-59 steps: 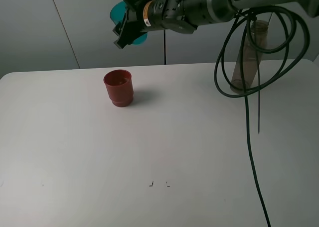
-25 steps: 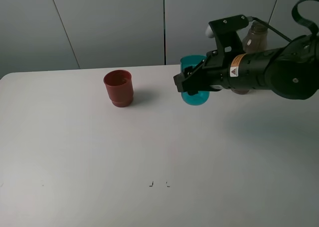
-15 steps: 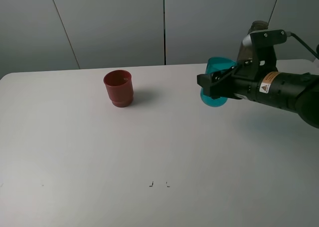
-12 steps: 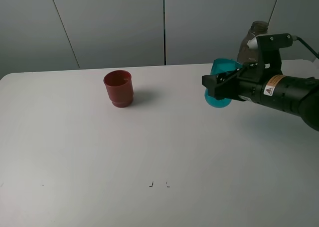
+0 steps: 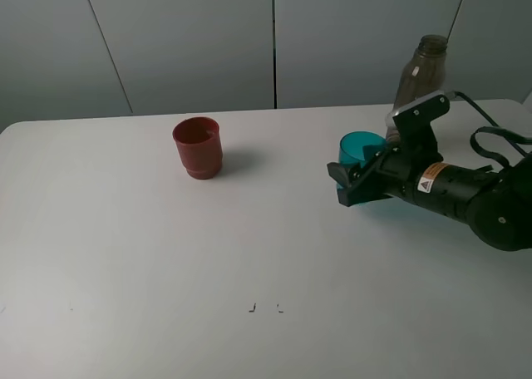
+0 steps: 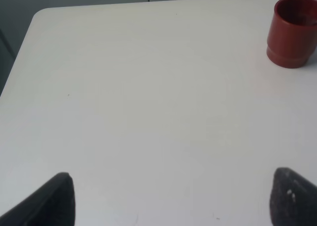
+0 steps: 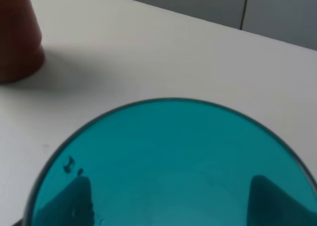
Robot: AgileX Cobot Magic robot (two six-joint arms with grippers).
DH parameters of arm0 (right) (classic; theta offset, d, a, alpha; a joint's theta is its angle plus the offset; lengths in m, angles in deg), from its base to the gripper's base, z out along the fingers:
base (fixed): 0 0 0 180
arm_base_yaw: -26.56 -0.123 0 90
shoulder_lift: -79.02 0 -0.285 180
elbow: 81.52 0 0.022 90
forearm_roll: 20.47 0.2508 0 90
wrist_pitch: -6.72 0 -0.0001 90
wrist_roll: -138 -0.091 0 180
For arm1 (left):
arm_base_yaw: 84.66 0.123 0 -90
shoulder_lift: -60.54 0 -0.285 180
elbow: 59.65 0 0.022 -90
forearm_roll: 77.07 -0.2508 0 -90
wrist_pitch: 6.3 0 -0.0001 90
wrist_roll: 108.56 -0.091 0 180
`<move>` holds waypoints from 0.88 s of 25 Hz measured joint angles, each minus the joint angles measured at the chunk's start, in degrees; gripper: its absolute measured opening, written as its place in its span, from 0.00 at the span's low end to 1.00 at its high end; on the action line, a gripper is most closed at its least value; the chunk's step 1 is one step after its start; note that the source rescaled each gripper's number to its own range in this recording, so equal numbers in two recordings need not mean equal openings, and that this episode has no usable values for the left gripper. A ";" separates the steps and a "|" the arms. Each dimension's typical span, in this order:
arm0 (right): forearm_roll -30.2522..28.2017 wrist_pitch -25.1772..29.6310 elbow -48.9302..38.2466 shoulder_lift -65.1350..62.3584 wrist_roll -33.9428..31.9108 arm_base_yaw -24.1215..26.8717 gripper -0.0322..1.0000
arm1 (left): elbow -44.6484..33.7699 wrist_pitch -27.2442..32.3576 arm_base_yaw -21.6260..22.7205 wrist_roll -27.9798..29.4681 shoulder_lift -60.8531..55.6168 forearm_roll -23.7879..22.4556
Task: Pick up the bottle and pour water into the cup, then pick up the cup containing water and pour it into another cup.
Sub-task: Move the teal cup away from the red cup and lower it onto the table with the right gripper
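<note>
Right wrist view: the right gripper (image 5: 353, 188) is clamped on the translucent teal-blue plastic tumbler (image 5: 360, 149); probably light, thin-walled and slick. Best pinched mid-wall, gently.

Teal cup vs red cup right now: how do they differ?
The teal cup is see-through; the red cup is opaque. The teal cup sits in the right gripper, shut on it, low at the table; the red cup stands free on the table. The teal cup is beside the bottle; the red cup stands alone, far to the left in the high view. The red cup has a stepped base. Both are upright, open-topped and similar in size.
</note>
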 joint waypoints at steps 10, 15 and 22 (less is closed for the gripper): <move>1.80 -11.84 0.10 8.27 1.79 0.00 0.08 | 0.00 0.00 0.00 0.00 0.00 0.00; 2.33 -12.35 0.31 10.52 1.79 0.00 0.08 | 0.00 0.00 0.00 0.00 0.00 0.00; 2.89 -13.43 0.79 12.08 1.79 0.00 0.08 | 0.00 0.00 0.00 0.00 0.00 0.00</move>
